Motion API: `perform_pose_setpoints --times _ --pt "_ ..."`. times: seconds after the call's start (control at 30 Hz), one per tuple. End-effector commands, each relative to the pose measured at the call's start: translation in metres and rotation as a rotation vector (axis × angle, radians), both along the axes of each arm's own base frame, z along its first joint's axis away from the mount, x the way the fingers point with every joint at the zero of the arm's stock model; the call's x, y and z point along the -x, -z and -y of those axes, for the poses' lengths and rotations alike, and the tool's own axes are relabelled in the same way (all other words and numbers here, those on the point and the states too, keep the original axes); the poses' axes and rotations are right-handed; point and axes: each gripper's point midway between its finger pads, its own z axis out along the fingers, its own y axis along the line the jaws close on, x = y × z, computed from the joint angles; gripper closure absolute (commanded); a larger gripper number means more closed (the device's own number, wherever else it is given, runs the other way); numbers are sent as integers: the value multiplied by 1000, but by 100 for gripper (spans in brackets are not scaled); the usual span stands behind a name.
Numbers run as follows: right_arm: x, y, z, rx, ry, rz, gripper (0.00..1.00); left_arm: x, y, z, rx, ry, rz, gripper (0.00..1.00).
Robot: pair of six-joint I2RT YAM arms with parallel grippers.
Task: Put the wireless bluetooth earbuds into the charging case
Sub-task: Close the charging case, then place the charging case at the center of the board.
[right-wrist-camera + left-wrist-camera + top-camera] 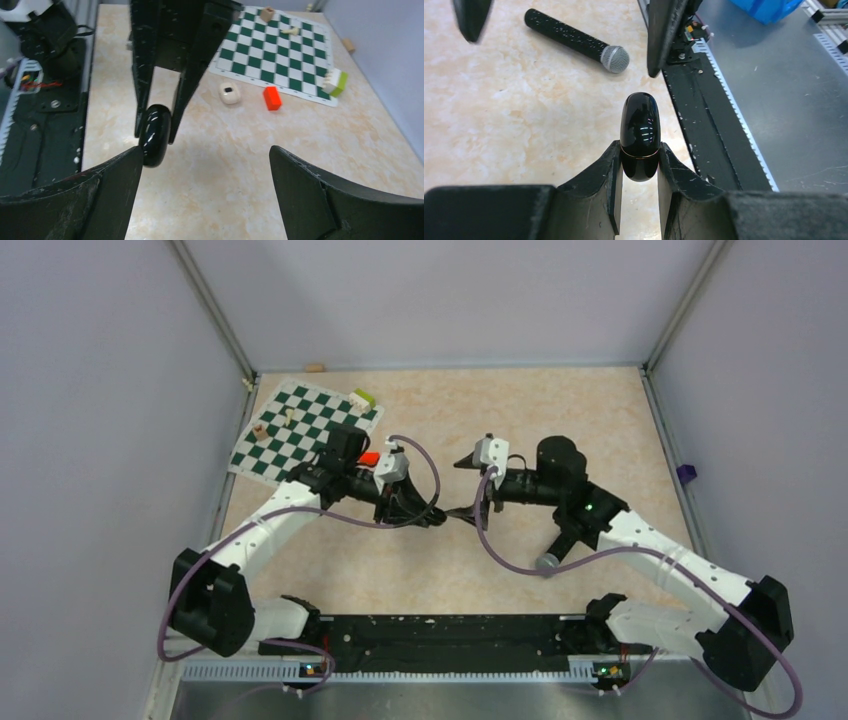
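Note:
The charging case [640, 125], a glossy black pill with a thin gold seam, sticks out forward from my left gripper [640, 150], which is shut on its rear end above the table. In the right wrist view the same case [154, 134] hangs between the left gripper's fingers [196, 65], just touching or nearly touching my right gripper's left finger. My right gripper [206, 155] is open wide with nothing between its fingers. From above, both grippers meet mid-table: left gripper [438, 515], right gripper [466, 490]. The earbuds are out of view.
A black microphone [576, 40] with a grey head lies on the table near the right arm. A cream-white round object [229, 93] and an orange-red block [272, 97] sit beside the chessboard [280, 47], with a green-and-white block [336, 81] at its edge. The black base rail [704, 125] runs along the near side.

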Motion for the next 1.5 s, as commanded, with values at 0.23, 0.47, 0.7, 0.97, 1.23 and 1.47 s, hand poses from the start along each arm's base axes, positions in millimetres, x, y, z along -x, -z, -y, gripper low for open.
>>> perform_pose_setpoints --times 0.23,0.47,0.7,0.97,1.23,1.47 --pt "-115 -63 94 -173 760 120 1 -74 2 -10 -176 -290 68 100" --pt "-118 -66 114 -206 800 123 1 -113 34 -23 -269 -433 -77 100" --pt "-125 -60 121 -199 824 111 1 -153 70 -15 -275 -566 -362 100" --pt "-130 -69 142 -210 883 140 1 -202 110 3 -302 -703 -669 100" --pt "-132 -62 140 -191 872 135 1 -221 141 4 -354 -811 -766 85" --pt "-131 -61 137 -198 860 133 1 -215 154 -6 -411 -843 -755 64"
